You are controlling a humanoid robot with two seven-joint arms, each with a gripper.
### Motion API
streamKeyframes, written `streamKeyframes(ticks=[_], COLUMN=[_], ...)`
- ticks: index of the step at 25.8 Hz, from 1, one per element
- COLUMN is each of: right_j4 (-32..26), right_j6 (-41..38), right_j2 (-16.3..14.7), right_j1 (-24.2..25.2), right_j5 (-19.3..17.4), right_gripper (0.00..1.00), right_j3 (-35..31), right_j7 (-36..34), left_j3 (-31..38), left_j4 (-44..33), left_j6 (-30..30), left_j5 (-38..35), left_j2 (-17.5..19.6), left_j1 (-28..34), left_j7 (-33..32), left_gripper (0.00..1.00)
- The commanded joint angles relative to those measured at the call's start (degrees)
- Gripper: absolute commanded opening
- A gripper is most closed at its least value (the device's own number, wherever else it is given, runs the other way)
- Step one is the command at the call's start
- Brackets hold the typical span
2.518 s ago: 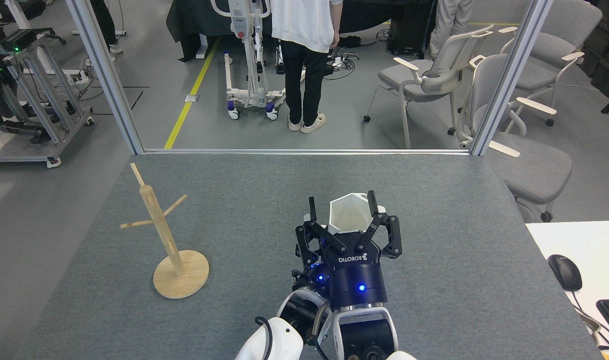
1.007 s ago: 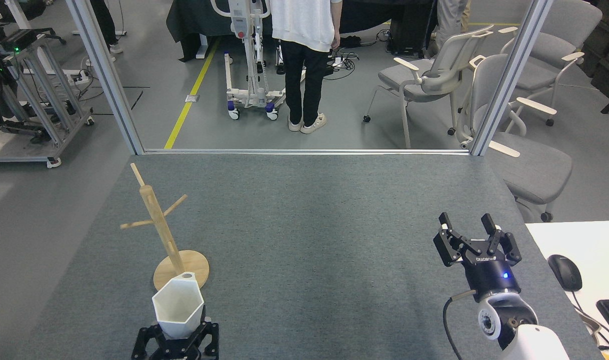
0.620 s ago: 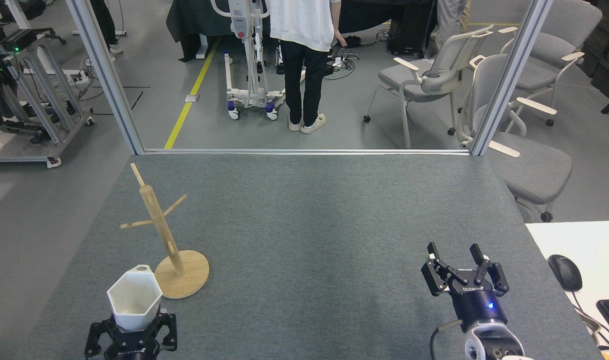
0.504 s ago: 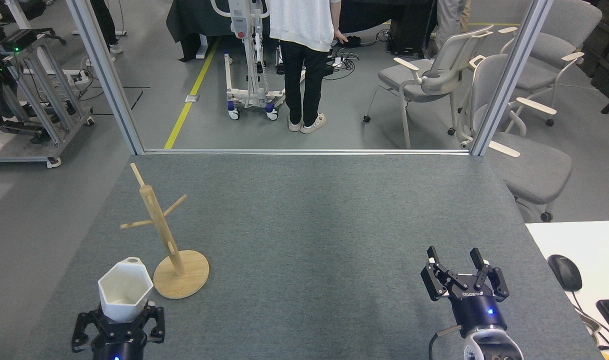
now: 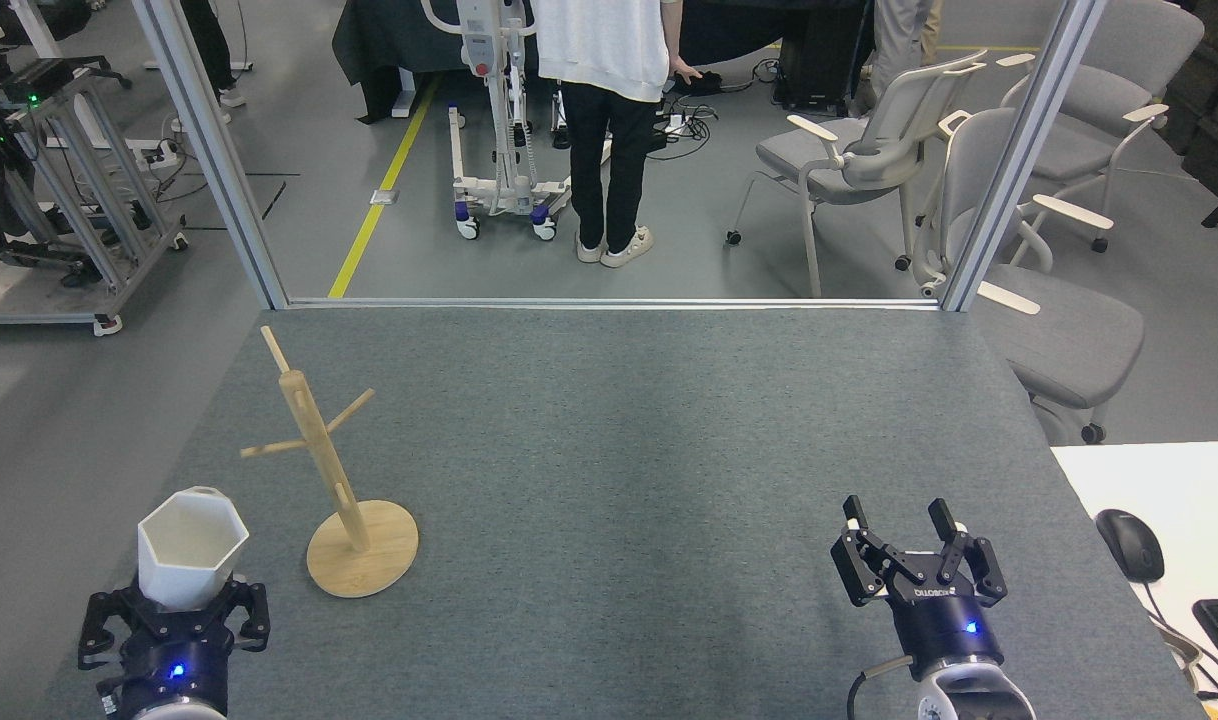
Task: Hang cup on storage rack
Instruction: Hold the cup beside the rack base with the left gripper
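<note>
The white faceted cup point(image 5: 187, 545) stands mouth-up in my left gripper point(image 5: 175, 602), which is shut on its base at the table's front left. Its small rim tab with the hole points away from me. The wooden storage rack point(image 5: 331, 478) stands just right of the cup, with a round disc base, a leaning post and thin pegs; the cup is apart from it, left of the base. My right gripper point(image 5: 897, 516) stands open and holds nothing near the front right of the table.
The grey felt table point(image 5: 619, 430) ends at a metal frame point(image 5: 609, 302) at the back. Beyond it a person point(image 5: 609, 120) stands among chairs point(image 5: 869, 160). A white desk with a mouse point(image 5: 1129, 545) lies at the right.
My left gripper has carried the cup leftward, from the middle of the table to the rack's left side. My right gripper has drawn back toward me and stayed open.
</note>
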Motion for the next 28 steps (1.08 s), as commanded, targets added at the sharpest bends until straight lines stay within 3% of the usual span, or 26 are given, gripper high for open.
streamKeyframes(ticks=[1, 9, 28], right_j4=[-0.1, 0.6, 0.7], right_j6=[0.1, 0.2, 0.8], right_j2=[-0.2, -1.4, 0.0], right_j1=[-0.3, -0.4, -0.4], right_j5=[0.2, 0.3, 3.2], right_gripper=[0.99, 0.99, 0.99], right_j3=[0.1, 1.6, 1.7], right_j7=[-0.1, -0.1, -0.1], left_j3=[0.0, 0.1, 0.1], left_j4=[0.9, 1.7, 0.9], left_j6=[0.0, 0.2, 1.5], left_j5=[0.0, 1.8, 3.9], left_j2=[0.1, 0.0, 0.1], left_j1=[-1.9, -4.4, -6.1], left_j7=[-1.1, -2.6, -2.4], left_gripper=[0.0, 0.0, 0.0])
